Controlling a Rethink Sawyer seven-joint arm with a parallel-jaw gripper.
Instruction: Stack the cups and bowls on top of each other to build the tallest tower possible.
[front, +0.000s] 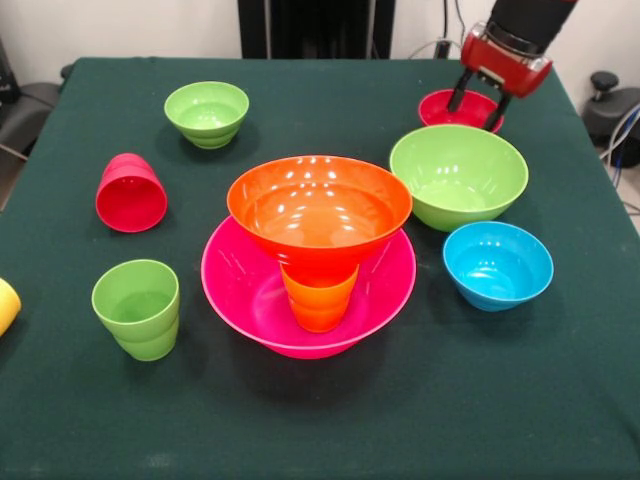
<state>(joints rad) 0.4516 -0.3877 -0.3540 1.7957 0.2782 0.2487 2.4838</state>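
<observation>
The tower stands mid-table: a very large pink bowl (228, 285) holds an upright orange cup (320, 300), and a large orange bowl (320, 205) rests on that cup. My gripper (478, 108) hangs open at the far right, its fingers (457, 98) spread over the small red bowl (470, 105), which they partly hide. A large green bowl (458, 175) and a small blue bowl (497, 263) sit to the right of the tower. On the left are a small green bowl (207, 112), a red cup (131, 193) on its side, an upright green cup (137, 308) and a yellow cup (5, 305) cut by the edge.
The table is covered in dark green cloth (330, 420). Cables and a black stand (615, 105) lie beyond the table's right edge, and a dark chair (25, 110) stands off its left side.
</observation>
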